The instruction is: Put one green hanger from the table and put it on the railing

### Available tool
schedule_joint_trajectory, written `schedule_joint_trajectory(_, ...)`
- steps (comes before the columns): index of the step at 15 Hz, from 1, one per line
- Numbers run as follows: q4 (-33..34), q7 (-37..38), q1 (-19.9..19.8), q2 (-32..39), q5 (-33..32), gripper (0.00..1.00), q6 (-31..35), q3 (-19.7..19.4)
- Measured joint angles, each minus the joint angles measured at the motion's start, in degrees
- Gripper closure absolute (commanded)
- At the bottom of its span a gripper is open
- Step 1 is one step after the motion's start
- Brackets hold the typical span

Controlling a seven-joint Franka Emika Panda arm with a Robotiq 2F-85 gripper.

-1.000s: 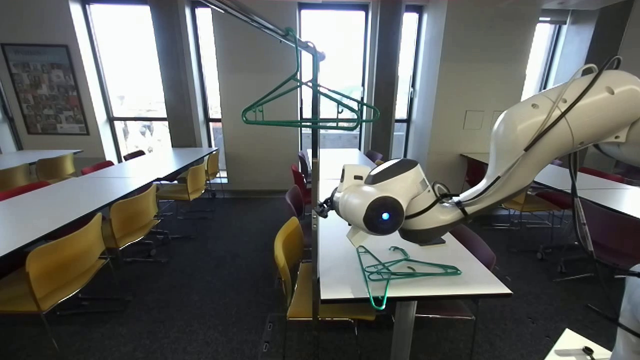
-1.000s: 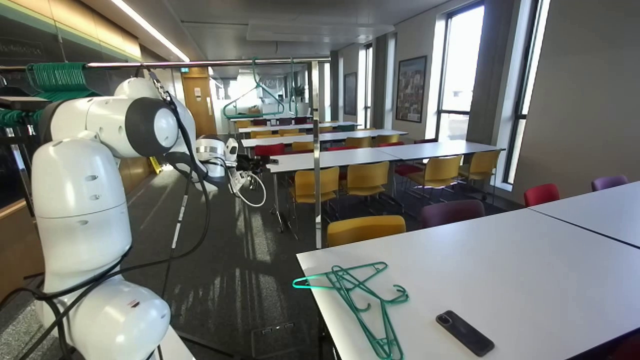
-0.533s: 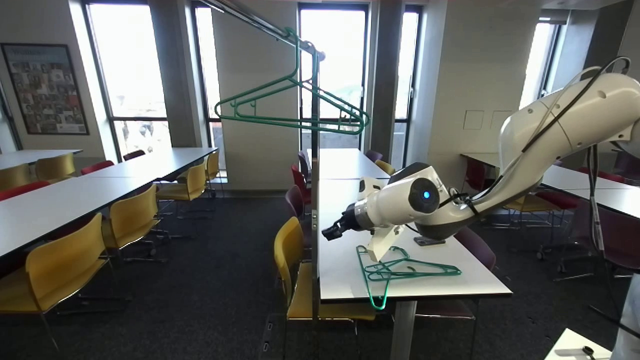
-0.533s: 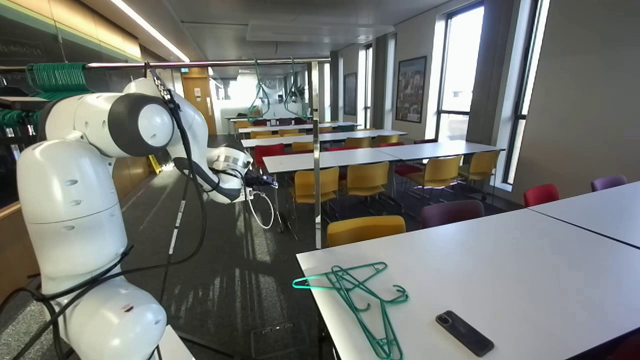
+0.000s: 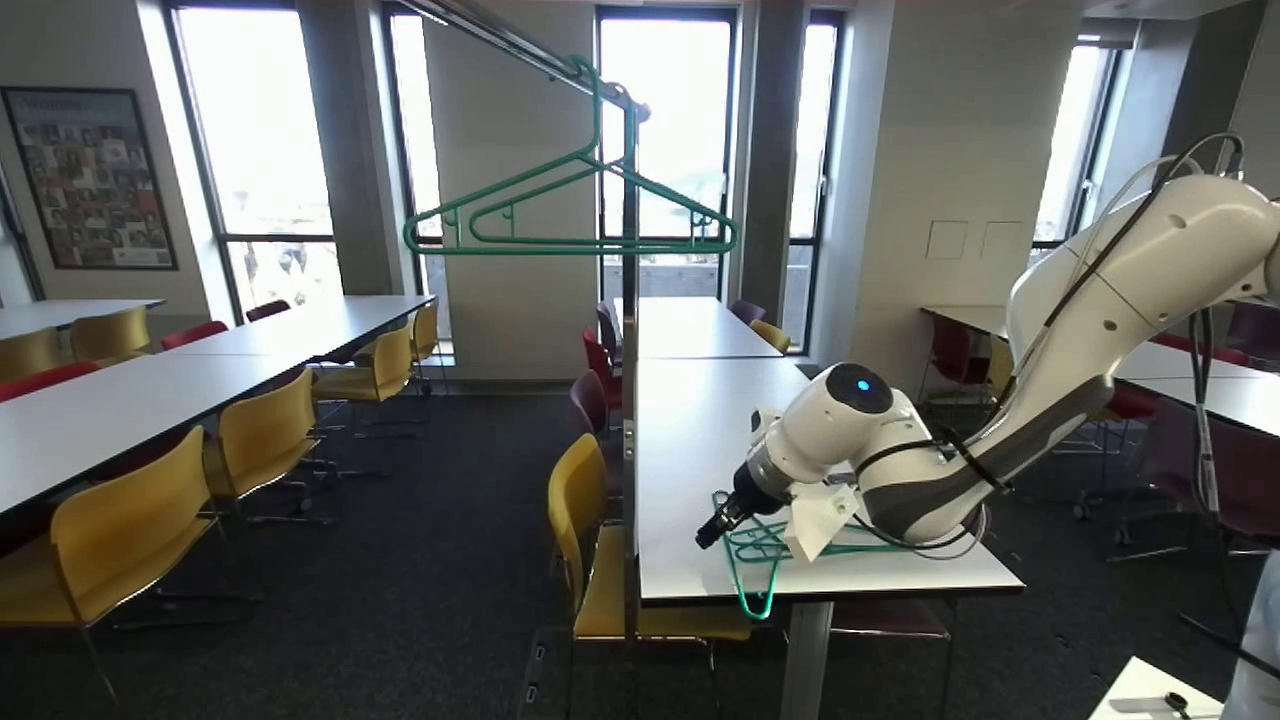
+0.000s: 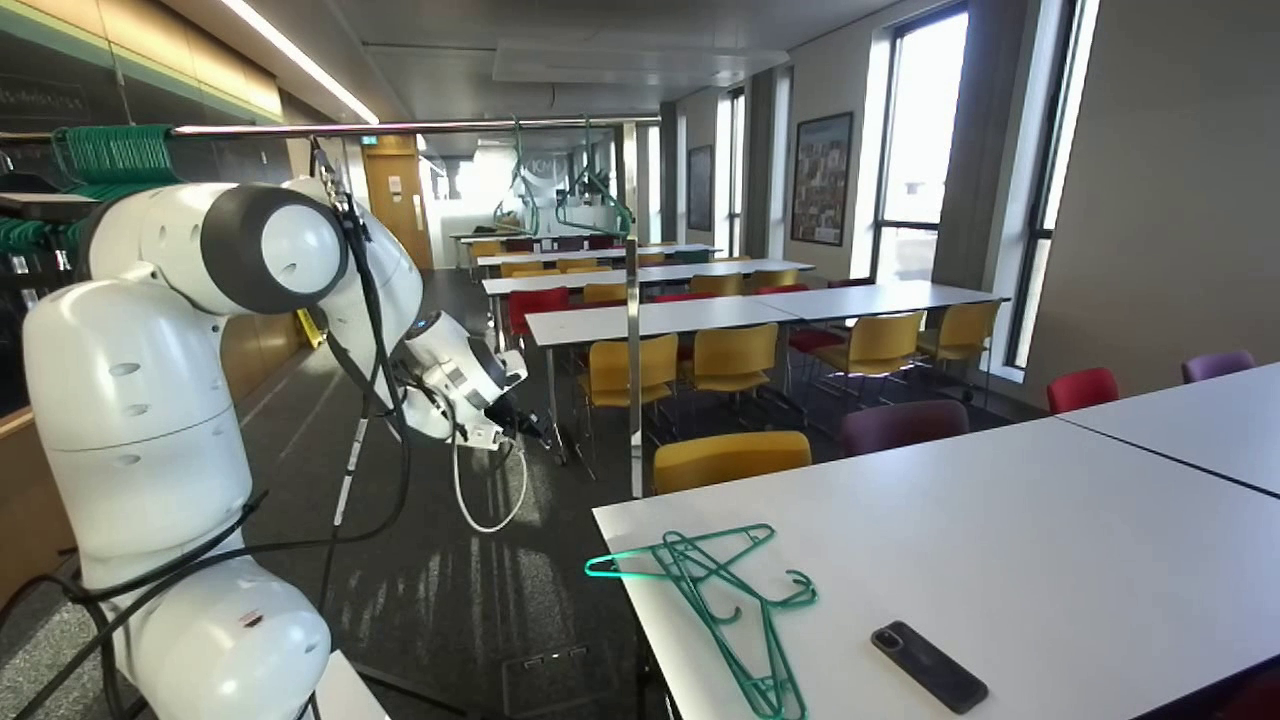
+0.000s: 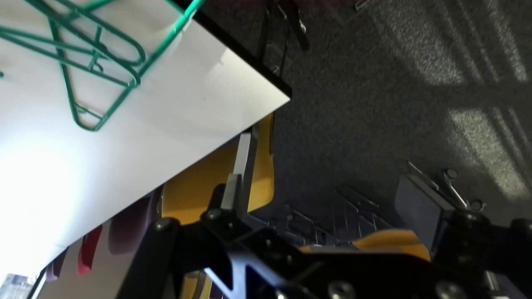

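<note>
Two green hangers [image 6: 775,645] lie overlapping on the white table [image 6: 1000,520]. One corner sticks out past the table edge. They also show in an exterior view [image 5: 757,614], partly behind my wrist, and at the upper left of the wrist view [image 7: 114,106]. The railing [image 5: 510,45], also in the other exterior picture [image 6: 420,128], carries two green hangers [image 5: 560,251] near its end. My gripper [image 5: 710,535] points down at a slant, below railing height, apart from the table hangers. In the wrist view its fingers [image 7: 326,197] are wide apart with nothing between them.
The railing's upright pole [image 5: 630,350] stands at the table's side, beside a yellow chair [image 5: 575,500]. A dark phone [image 6: 930,665] lies on the table near the hangers. A dense row of green hangers [image 6: 115,155] hangs at the railing's far end.
My gripper has moved down and tilted downward, away from the hanging hangers. The two hangers on the railing have swung and turned. The hangers on the table have not moved.
</note>
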Motion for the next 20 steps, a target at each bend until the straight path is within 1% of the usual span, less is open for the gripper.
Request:
schedule_joint_trajectory(2, -1.5, -7.8, 0.5, -0.1, 9.7, 0.00, -1.7, 0.7)
schedule_joint_trajectory(5, -1.8, -20.4, 1.6, -1.1, 24.5, 0.00, -5.9, 2.0)
schedule_joint_trajectory(7, -1.3, -28.5, 2.3, -3.5, 33.4, 0.00, -10.8, 2.7)
schedule_joint_trajectory(8, -0.8, -31.5, 2.4, -5.0, 36.6, 0.00, -14.3, 3.0)
schedule_joint_trajectory(10, 0.8, -35.3, 2.5, -8.3, 39.5, 0.00, -22.4, 3.0)
schedule_joint_trajectory(12, 2.6, -37.9, 2.5, -10.8, 39.8, 0.00, -30.1, 3.0)
schedule_joint_trajectory(14, 4.2, -40.1, 2.5, -12.3, 39.8, 0.00, -36.0, 3.0)
schedule_joint_trajectory(16, 5.1, -43.0, 2.5, -12.8, 39.8, 0.00, -39.1, 3.0)
schedule_joint_trajectory(20, 5.3, -52.9, 2.7, -12.8, 43.7, 0.00, -38.9, 2.9)
